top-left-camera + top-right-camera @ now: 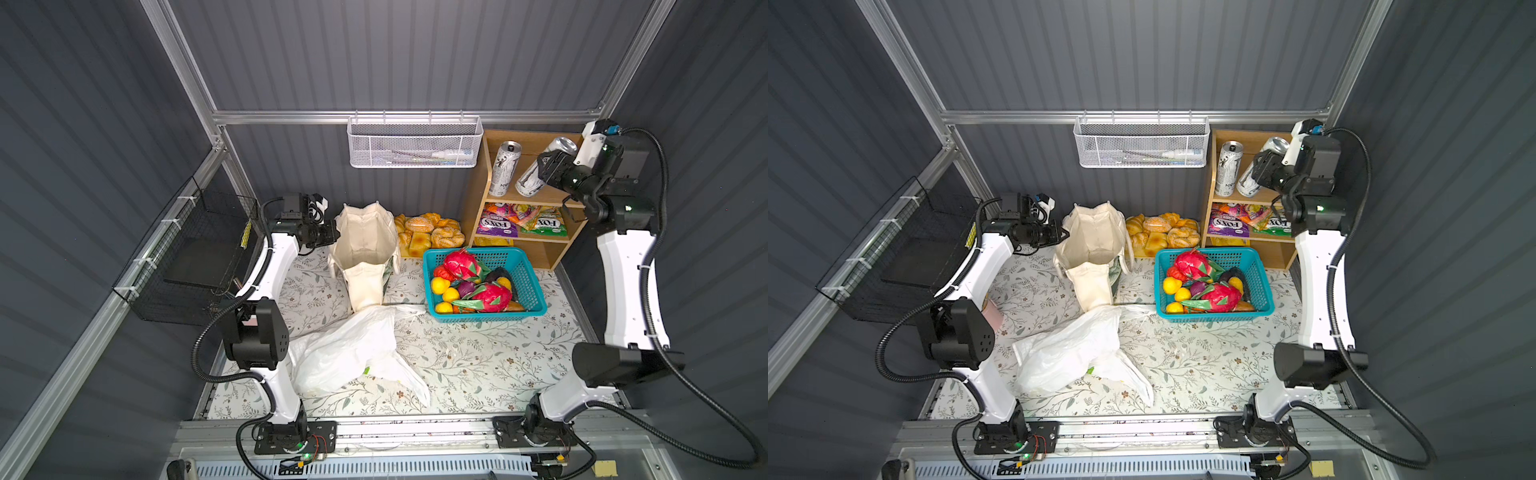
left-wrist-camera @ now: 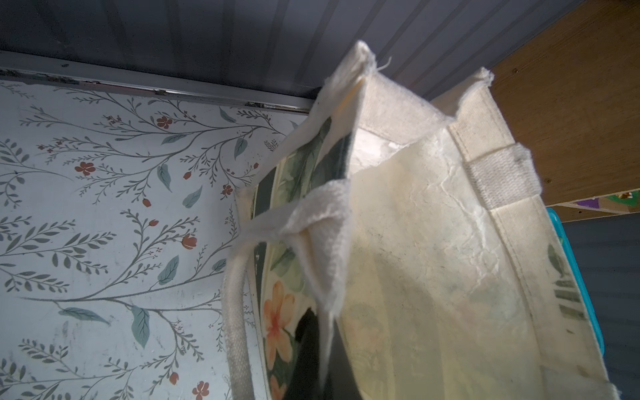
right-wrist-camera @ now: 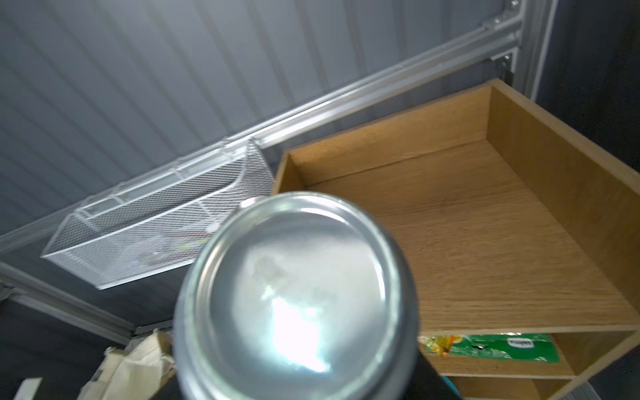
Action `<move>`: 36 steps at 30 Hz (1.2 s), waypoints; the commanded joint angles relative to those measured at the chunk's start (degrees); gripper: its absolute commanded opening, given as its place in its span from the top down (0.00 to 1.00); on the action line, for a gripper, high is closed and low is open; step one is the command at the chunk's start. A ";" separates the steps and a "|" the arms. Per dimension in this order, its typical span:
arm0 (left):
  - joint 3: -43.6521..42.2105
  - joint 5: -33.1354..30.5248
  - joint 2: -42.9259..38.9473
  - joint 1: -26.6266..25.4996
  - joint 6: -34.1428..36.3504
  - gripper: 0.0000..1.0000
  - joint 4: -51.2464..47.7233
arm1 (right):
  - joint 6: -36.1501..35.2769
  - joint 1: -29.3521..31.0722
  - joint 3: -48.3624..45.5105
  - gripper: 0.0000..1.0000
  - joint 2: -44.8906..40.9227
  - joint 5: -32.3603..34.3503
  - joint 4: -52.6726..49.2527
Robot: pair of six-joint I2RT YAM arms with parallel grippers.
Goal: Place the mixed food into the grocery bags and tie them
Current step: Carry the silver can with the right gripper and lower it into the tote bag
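Nothing looked bagged yet. By the desk's (image 1: 478,361) far right corner the right tool (image 1: 545,164) grasped a tilted can (image 1: 527,181) on the shelf (image 1: 477,195). The left tool (image 1: 335,234), clenched, met the tote's (image 1: 365,239) rim. The plastic bag (image 1: 345,353) lay untied.

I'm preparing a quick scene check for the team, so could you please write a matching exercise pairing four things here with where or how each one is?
Things:
1. cloth bag
2. plastic bag
3. right-hand can
4. purple sweets pouch

States:
A. on the middle level of the wooden shelf
B. tilted, held by the right gripper
C. lying crumpled on the table
D. standing open, left gripper at its rim

Pairs: 1-D, 2-C, 3-B, 4-A
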 commanded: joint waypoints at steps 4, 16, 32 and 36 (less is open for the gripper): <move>2.72 2.44 1.09 0.08 1.96 1.00 -2.51 | -1.52 17.16 -5.56 0.65 -4.08 -0.87 9.95; 1.05 3.00 0.96 -0.44 1.67 1.00 -1.78 | -4.78 37.62 18.87 0.66 27.97 0.62 7.40; 0.63 4.64 1.30 -0.52 0.72 1.00 -0.59 | -21.25 43.03 15.32 0.61 47.98 0.95 14.09; 0.56 4.82 1.34 -0.52 0.66 1.00 -0.33 | -20.37 43.14 12.85 0.58 49.65 2.00 14.13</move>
